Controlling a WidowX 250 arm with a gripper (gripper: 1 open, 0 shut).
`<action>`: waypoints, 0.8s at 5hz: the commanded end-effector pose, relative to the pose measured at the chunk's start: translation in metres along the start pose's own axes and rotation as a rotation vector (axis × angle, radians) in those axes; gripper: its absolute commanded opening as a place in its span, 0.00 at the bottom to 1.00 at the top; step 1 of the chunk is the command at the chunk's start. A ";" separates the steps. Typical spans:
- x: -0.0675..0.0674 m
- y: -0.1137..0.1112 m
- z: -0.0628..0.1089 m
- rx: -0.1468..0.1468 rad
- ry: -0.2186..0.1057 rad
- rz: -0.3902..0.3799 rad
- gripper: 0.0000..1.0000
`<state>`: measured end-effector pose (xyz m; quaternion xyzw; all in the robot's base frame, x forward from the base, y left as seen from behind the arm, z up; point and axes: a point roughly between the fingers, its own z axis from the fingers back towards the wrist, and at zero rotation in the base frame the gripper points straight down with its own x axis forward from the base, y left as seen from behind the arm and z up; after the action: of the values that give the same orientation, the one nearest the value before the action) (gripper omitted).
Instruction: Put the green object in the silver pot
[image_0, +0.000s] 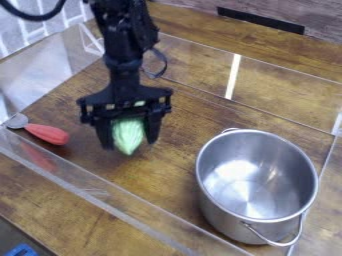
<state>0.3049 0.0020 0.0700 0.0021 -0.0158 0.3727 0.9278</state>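
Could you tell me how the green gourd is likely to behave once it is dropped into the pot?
The gourd keeps its shape in the pincer, so probably stiff. Its oblong, tapered form may roll on the pot's smooth steel floor.

**Arm hanging straight down, claw clamped**

Black arm (123, 35) drops in from the top, wrist right above the gripper (127, 136). Claw points pretty much straight down, both fingers (102, 128) squeezed onto the green object (128, 135) between them.
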 end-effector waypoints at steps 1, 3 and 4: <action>0.002 -0.022 0.054 -0.040 -0.093 -0.027 0.00; -0.044 -0.084 0.093 -0.108 -0.064 -0.056 0.00; -0.066 -0.110 0.085 -0.139 -0.033 -0.047 0.00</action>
<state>0.3259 -0.1216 0.1319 -0.0345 -0.0280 0.3510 0.9353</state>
